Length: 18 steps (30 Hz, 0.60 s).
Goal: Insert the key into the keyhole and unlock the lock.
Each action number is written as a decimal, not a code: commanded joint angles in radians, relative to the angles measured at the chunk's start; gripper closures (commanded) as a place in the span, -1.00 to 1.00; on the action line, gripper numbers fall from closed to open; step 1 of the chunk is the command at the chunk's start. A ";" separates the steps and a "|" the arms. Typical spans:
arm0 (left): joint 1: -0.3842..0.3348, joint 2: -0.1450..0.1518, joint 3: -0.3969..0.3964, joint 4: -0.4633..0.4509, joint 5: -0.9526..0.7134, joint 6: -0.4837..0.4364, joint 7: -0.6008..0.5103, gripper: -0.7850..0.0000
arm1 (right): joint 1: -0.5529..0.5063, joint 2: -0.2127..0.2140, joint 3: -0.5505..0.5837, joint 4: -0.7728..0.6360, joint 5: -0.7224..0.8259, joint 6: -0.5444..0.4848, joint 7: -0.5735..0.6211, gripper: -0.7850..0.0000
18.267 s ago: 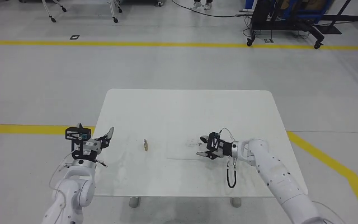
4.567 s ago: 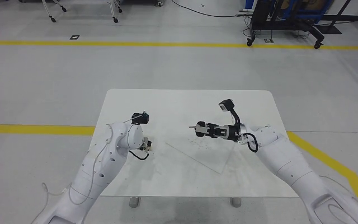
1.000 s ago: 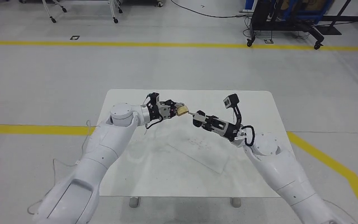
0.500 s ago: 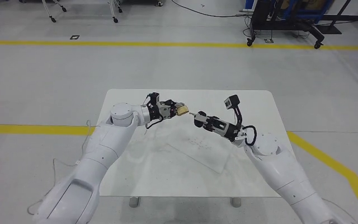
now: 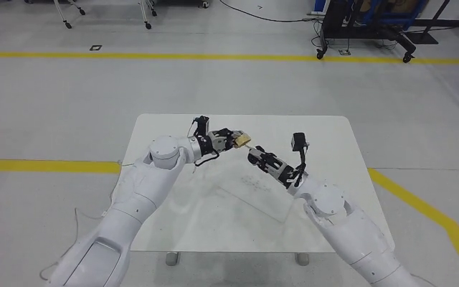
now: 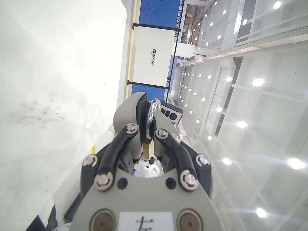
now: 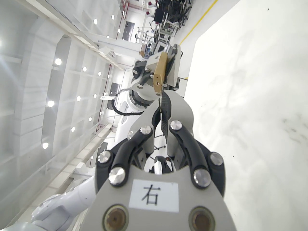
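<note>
While both arms hang above the surface [image 5: 172, 222], my left hand [image 5: 234, 138] is clamped tight on the brass lock [image 5: 243, 138], held off the surface toward 12 o'clock of its centre. The left wrist view shows the lock's body pinched between the fingers. My right hand [image 5: 253, 152] sits just at 5 o'clock of the lock, fingers closed on the key [image 5: 249, 146]. Key tip meets the lock's keyhole end; inserted or not, I cannot tell.
</note>
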 commanded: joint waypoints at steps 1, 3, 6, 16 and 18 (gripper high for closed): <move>0.014 -0.001 -0.017 -0.009 -0.026 -0.009 0.035 1.00 | -0.015 -0.003 0.000 -0.020 -0.004 -0.003 -0.041 1.00; 0.023 -0.001 -0.022 -0.019 -0.023 -0.004 0.070 1.00 | -0.027 -0.008 -0.011 -0.034 -0.020 0.006 -0.080 1.00; 0.032 -0.001 -0.021 -0.037 -0.001 0.016 0.092 1.00 | -0.034 -0.018 -0.033 -0.042 -0.022 0.017 -0.122 1.00; 0.042 0.000 -0.030 -0.058 0.029 0.036 0.079 1.00 | -0.003 -0.042 -0.042 0.005 -0.014 0.059 -0.180 1.00; 0.042 0.000 -0.032 -0.057 0.031 0.038 0.075 1.00 | 0.000 -0.045 -0.037 0.013 -0.009 0.062 -0.186 1.00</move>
